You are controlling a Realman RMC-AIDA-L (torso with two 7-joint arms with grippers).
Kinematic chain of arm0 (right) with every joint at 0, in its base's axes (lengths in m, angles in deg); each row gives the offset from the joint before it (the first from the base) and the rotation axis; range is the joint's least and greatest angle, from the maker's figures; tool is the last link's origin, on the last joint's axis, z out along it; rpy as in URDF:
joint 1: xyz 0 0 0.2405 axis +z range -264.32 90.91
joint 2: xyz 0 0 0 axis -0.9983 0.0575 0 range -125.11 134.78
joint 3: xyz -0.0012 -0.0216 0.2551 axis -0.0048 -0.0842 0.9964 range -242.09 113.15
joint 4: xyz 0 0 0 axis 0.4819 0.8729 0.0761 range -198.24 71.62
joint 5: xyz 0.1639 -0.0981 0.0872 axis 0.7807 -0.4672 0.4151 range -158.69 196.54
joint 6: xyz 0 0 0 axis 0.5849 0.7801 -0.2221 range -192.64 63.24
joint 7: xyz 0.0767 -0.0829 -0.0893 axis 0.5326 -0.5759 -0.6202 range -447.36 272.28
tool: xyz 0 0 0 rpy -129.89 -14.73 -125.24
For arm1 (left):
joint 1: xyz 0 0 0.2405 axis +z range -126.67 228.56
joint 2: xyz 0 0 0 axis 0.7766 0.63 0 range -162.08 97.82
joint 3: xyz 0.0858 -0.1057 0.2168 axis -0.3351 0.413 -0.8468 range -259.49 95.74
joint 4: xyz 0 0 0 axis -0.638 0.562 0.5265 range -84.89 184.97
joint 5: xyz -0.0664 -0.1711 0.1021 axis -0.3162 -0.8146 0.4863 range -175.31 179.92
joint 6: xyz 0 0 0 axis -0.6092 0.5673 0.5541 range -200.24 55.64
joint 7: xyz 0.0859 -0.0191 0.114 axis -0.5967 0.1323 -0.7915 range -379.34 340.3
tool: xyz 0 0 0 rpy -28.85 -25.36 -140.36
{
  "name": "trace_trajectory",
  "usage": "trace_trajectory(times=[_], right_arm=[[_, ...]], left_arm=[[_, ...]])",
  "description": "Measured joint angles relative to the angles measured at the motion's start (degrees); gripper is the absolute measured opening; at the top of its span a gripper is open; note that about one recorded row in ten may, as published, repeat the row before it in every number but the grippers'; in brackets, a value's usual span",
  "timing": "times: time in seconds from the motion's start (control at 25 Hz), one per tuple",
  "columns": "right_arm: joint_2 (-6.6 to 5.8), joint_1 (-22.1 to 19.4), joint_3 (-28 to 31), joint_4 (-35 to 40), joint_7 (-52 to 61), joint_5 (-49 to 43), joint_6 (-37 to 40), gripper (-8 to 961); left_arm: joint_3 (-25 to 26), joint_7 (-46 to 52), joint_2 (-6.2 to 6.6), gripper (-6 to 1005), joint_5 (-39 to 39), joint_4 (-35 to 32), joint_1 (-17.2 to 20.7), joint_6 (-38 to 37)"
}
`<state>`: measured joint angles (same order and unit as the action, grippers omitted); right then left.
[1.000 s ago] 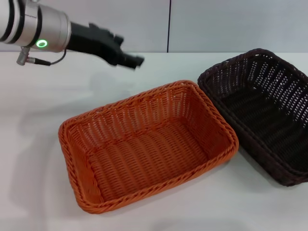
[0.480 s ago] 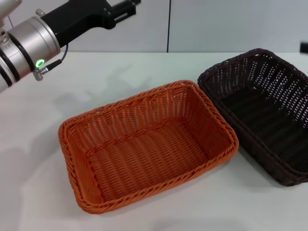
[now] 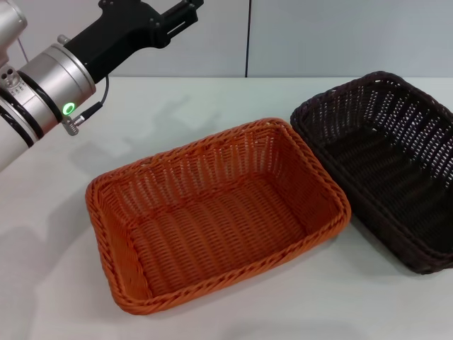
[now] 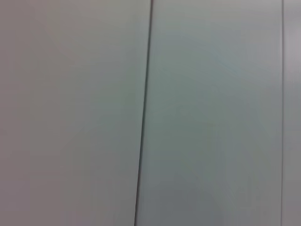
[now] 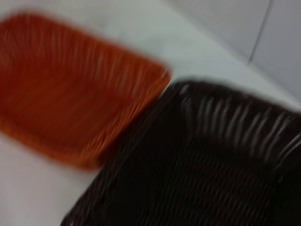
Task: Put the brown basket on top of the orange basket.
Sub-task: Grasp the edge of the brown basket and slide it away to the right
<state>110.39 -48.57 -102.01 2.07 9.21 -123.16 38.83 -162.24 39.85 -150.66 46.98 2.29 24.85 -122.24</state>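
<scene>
Nothing of the stacking is done yet: the 2 baskets sit side by side on the white table [image 3: 212, 99]. The orange basket [image 3: 216, 212] lies near the table's middle toward the front edge, and the brown basket [image 3: 386, 166] rests against its right end, reaching the table's right edge, untouched. Lifting it and setting it on the orange one both remain.

The left gripper [image 3: 182, 13] is raised over the table's far left corner (its wrist camera sees only wall); whether its fingers are spread I cannot tell. The right gripper is out of sight, though its camera looks down over the brown basket.

Compared with 1 second earlier, the left arm has swung up and away from the table.
</scene>
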Motion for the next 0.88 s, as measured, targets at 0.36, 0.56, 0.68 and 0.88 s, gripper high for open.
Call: trace_trajectory(times=[0.36,0.56,0.68,0.88], right_arm=[[3.50,-1.24,-10.71,-0.04,-2.97,-6.75,0.04,692],[4.96,-2.31,-13.53,0.03,-5.28,-7.85,3.45,692],[5.96,-2.82,-13.26,0.66,-7.59,-7.64,8.16,692],[6.77,-3.38,-13.64,0.38,-9.39,-7.80,11.95,691]], left_arm=[[-0.70,-0.75,-0.09,813,-4.45,3.76,-0.11,-0.81],[-0.83,-0.80,-0.04,813,-4.91,4.01,0.01,-0.82],[-0.96,-0.81,-0.03,813,-5.29,4.16,-0.07,-0.92],[-1.43,-0.84,-0.03,813,-5.60,4.19,-0.28,-1.32]])
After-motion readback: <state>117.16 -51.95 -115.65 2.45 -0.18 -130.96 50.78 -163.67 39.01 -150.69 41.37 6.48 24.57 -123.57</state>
